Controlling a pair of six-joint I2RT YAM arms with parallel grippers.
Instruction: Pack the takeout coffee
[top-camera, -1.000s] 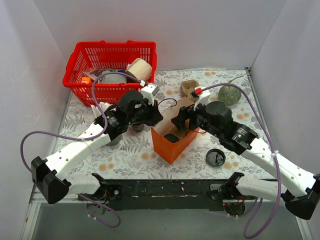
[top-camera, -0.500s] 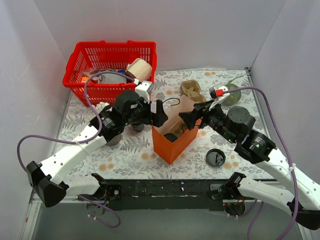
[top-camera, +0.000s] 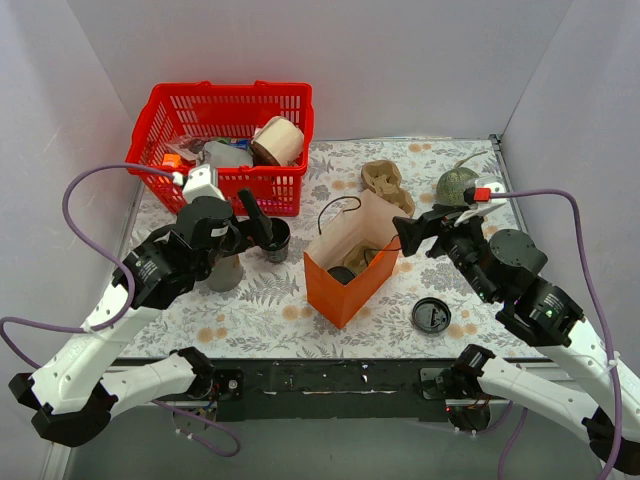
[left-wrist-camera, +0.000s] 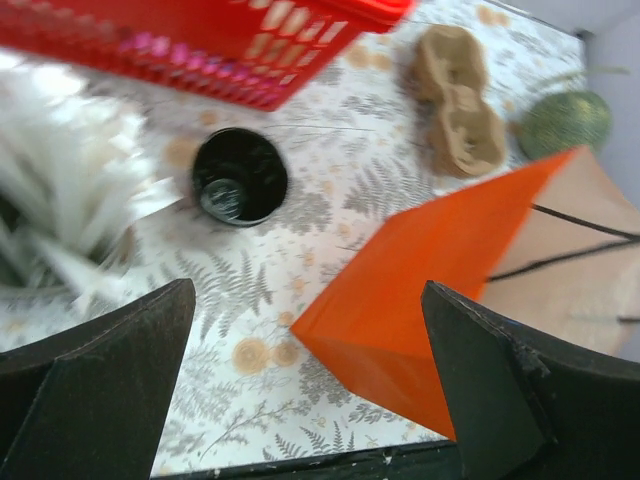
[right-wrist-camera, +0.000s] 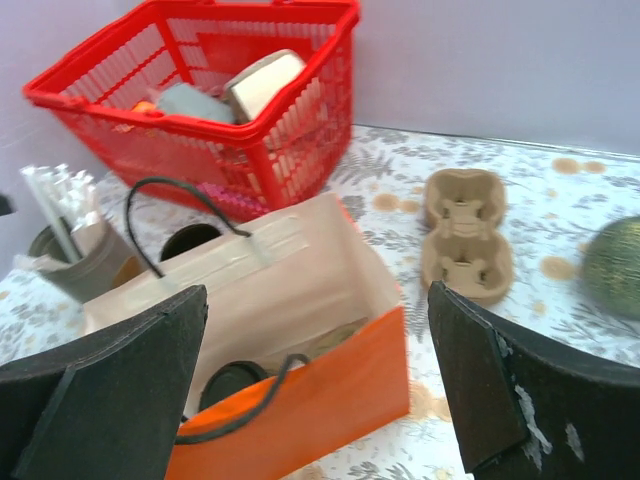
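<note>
This is a robotics lab test cell rather than a lived-in room. Plain pale panel walls (top-camera: 400, 60) box in a worktop (top-camera: 260, 305) covered with a fern-printed cloth, and two white jointed robot arms (top-camera: 110, 310) trailing purple cables (top-camera: 540, 192) are bolted to a black metal rail (top-camera: 330, 385) at 6 o'clock. The goods are a sparse, mixed set: a red plastic basket (top-camera: 230, 88) at 11 o'clock, an orange paper bag (top-camera: 335, 285) at centre, and a small round black cup (top-camera: 278, 248) near the bag's 9 o'clock side.

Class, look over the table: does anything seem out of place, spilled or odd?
The small round black cup stands open, without a lid, in front of the red plastic basket, while a flat round black lid lies alone on the other side of the orange paper bag. No spill shows.
</note>
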